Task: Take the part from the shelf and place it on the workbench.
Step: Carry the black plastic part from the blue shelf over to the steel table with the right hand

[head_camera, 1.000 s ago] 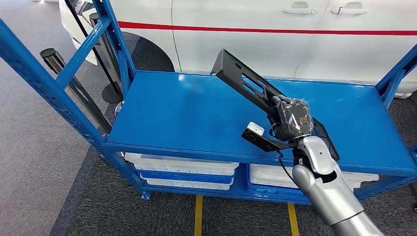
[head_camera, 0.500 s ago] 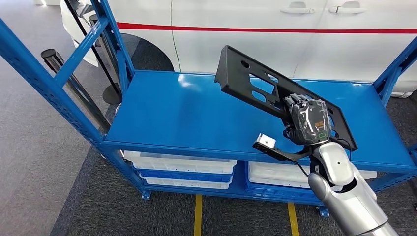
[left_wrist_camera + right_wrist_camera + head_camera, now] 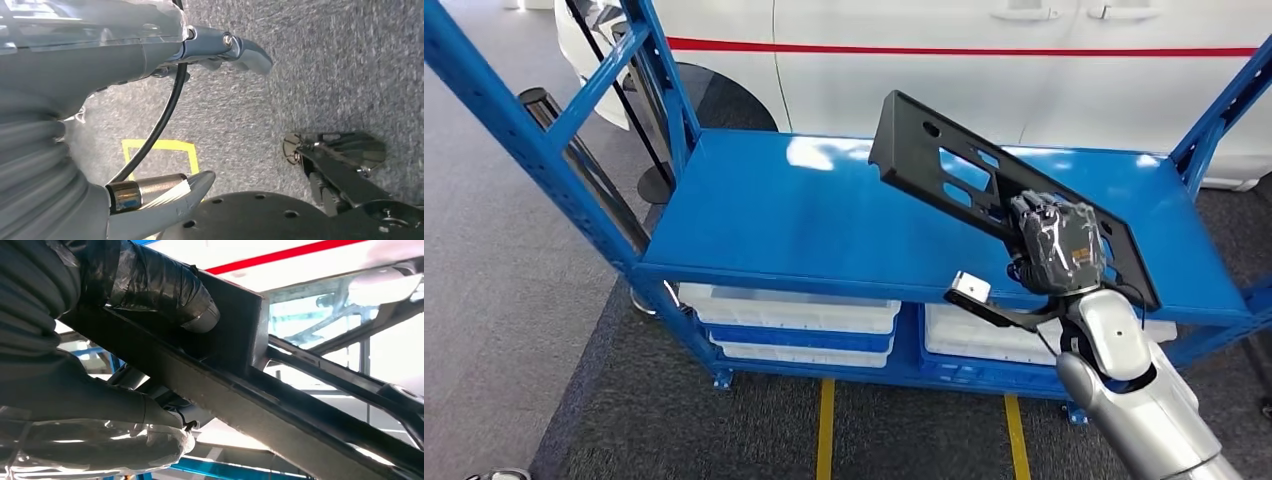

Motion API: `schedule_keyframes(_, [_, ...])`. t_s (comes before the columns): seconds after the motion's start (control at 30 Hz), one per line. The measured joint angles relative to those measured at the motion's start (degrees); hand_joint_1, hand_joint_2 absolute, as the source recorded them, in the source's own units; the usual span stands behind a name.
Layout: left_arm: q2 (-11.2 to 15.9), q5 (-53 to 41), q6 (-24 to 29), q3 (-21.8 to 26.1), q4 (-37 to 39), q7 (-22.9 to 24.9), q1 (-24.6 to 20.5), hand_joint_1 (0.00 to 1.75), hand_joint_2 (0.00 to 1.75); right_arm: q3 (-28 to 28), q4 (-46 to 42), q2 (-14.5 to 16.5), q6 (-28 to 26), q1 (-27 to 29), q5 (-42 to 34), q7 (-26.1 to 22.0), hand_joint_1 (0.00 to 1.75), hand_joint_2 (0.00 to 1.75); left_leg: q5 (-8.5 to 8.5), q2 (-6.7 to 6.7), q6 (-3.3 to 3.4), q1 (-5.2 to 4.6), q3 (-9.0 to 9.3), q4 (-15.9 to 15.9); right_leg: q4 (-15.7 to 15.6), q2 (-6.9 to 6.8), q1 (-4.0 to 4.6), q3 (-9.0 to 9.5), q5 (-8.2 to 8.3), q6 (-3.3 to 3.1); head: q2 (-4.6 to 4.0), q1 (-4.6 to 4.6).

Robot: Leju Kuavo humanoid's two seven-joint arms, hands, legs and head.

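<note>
One black bracket plate (image 3: 984, 185), flat and elongated with rectangular cut-outs and a round hole, is held clear above the top deck of the blue steel shelf (image 3: 804, 215), tilted with its far end toward 11 o'clock. The right hand (image 3: 1056, 245), wrapped in clear film over dark fingers, grips the plate near its lower end; in the right wrist view the thumb lies over a raised matte edge of the plate (image 3: 260, 405) with the fingers beneath. The silver right forearm (image 3: 1139, 400) enters from 5 o'clock. White plastic bins (image 3: 789, 325) sit on the lower tier. A white car body with a red stripe (image 3: 984, 50) stands at 12 o'clock behind the shelf. Yellow floor tape (image 3: 824, 425) marks the grey carpet. The left hand (image 3: 150, 50) hangs over speckled carpet, its fingers straight and holding nothing.
</note>
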Motion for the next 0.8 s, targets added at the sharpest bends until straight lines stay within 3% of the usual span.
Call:
schedule_keyframes(0.07, [-0.03,-0.22,0.11,0.04,0.02,0.0,-0.01,0.0,1.75,0.0,-0.15,-0.28,-0.07,0.08,-0.05,-0.01,1.75,1.75,1.53,0.12,0.41,0.15,-0.55,-1.14,-0.46,0.05,-0.01,-0.29,0.47,0.77,0.0,0.01])
schedule_keyframes(0.1, [-0.04,-0.27,0.15,0.07,0.03,0.01,-0.04,0.0,1.75,-0.01,-0.22,-0.48,-0.11,0.11,-0.11,-0.01,1.75,1.75,2.48,0.26,0.77,0.32,-0.88,-1.7,0.05,0.1,0.08,-0.66,-0.59,1.01,0.0,0.07])
schedule_keyframes(0.17, [-0.02,-0.31,0.19,0.1,0.04,-0.01,-0.07,0.0,1.75,-0.02,-0.25,-0.9,-0.17,0.13,-0.39,-0.01,1.75,1.75,4.14,0.51,1.29,0.5,-2.02,-2.29,4.6,0.14,0.12,-2.12,-5.63,1.31,0.0,0.17])
schedule_keyframes(0.2, [0.01,-0.32,0.21,0.11,0.04,-0.01,-0.05,0.0,1.75,-0.02,-0.25,-1.04,-0.16,0.16,-0.59,0.0,1.75,1.75,4.77,0.53,1.47,0.48,-2.84,-2.25,8.24,0.14,0.11,-2.95,-8.38,1.44,0.0,0.22])
schedule_keyframes(0.23, [0.02,-0.34,0.22,0.12,0.04,-0.01,-0.03,0.0,1.75,-0.03,-0.24,-1.12,-0.13,0.21,-0.81,0.01,1.75,1.75,5.33,0.56,1.46,0.45,-3.73,-2.1,11.7,0.13,0.05,-3.52,-10.1,1.62,0.0,0.22])
schedule_keyframes(0.27, [0.02,-0.39,0.23,0.14,0.04,-0.01,-0.03,0.0,1.75,-0.03,-0.24,-1.16,-0.06,0.26,-1.01,0.01,1.75,1.75,5.84,0.58,1.4,0.44,-4.63,-1.83,13.96,0.12,-0.04,-3.48,-10.54,1.8,0.0,0.22])
schedule_keyframes(0.3, [0.02,-0.47,0.22,0.16,0.04,-0.01,-0.03,0.0,1.75,-0.04,-0.24,-1.18,0.04,0.28,-1.18,0.01,1.75,1.75,6.26,0.59,1.28,0.48,-5.55,-1.46,14.38,0.11,-0.15,-2.56,-9.84,1.97,0.0,0.22])
schedule_keyframes(0.37, [0.01,-0.67,0.16,0.2,0.05,-0.01,-0.05,0.0,1.75,-0.06,-0.32,-1.2,0.36,0.17,-1.55,0.01,1.75,1.75,6.84,0.6,0.9,0.63,-7.38,-0.3,9.32,0.08,-0.45,2.25,-7.53,2.18,0.0,0.22])
schedule_keyframes(0.43, [0.0,-0.85,0.05,0.24,0.07,-0.01,-0.04,0.0,1.75,-0.08,-0.6,-1.2,0.76,-0.11,-1.92,-0.02,1.75,1.75,7.21,0.55,0.35,0.54,-8.87,1.02,2.44,0.14,-0.33,7.07,-7.64,1.85,0.0,0.18])
schedule_keyframes(0.5, [0.01,-1.09,-0.11,0.29,0.07,-0.01,0.0,0.0,1.75,-0.13,-0.97,-1.21,1.15,-0.43,-2.1,-0.05,1.75,1.75,7.77,0.5,-0.32,0.36,-9.56,1.59,0.02,0.27,-0.02,8.23,-8.47,0.97,0.0,0.11])
schedule_keyframes(0.57, [0.03,-1.32,-0.38,0.37,0.05,0.0,0.13,0.0,1.75,-0.16,-1.16,-1.22,1.54,-0.65,-2.13,-0.07,1.75,1.75,8.06,0.37,-1.05,0.41,-9.93,1.76,-0.05,0.2,-0.18,7.47,-7.67,-0.08,0.0,0.1])
schedule_keyframes(0.6, [0.04,-1.38,-0.54,0.43,0.04,0.01,0.2,0.0,1.75,-0.15,-1.25,-1.22,1.71,-0.74,-2.15,-0.07,1.75,1.75,7.04,0.29,-1.44,0.5,-10.37,2.47,-0.14,0.09,-0.28,6.97,-7.1,-0.6,0.0,0.06])
schedule_keyframes(0.63, [0.05,-1.43,-0.69,0.5,0.02,0.02,0.27,0.0,1.75,-0.14,-1.37,-1.22,1.86,-0.82,-2.16,-0.05,1.75,1.75,4.95,0.21,-1.82,0.62,-11.05,4.17,-0.23,-0.02,-0.42,6.37,-6.45,-1.04,0.0,0.04])
schedule_keyframes(0.7, [0.08,-1.6,-1.02,0.65,-0.07,0.07,0.32,0.0,1.75,-0.13,-1.63,-1.22,2.13,-0.96,-2.31,-0.01,1.75,1.75,-0.9,0.19,-2.47,0.88,-12.88,10.53,-0.22,-0.12,-0.43,4.9,-5.18,-1.47,0.0,-0.03])
schedule_keyframes(0.73, [0.08,-1.7,-1.19,0.71,-0.14,0.1,0.33,0.0,1.75,-0.13,-1.74,-1.22,2.27,-0.98,-2.44,0.04,1.75,1.75,-2.96,0.2,-2.68,0.98,-13.6,14.17,-0.17,-0.14,-0.41,4.05,-4.51,-1.48,0.0,-0.02])
schedule_keyframes(0.77, [0.09,-1.79,-1.34,0.73,-0.22,0.13,0.33,0.0,1.75,-0.13,-1.78,-1.22,2.39,-0.99,-2.59,0.08,1.75,1.75,-3.67,0.21,-2.81,1.06,-13.74,16.79,-0.12,-0.15,-0.39,3.15,-3.85,-1.43,0.0,-0.03])
schedule_keyframes(0.8, [0.09,-1.87,-1.46,0.74,-0.3,0.15,0.32,0.0,1.75,-0.12,-1.8,-1.22,2.47,-0.99,-2.71,0.11,1.75,1.75,-3.07,0.21,-2.85,1.11,-13.03,17.73,-0.04,-0.16,-0.39,2.24,-3.2,-1.33,0.0,-0.03])
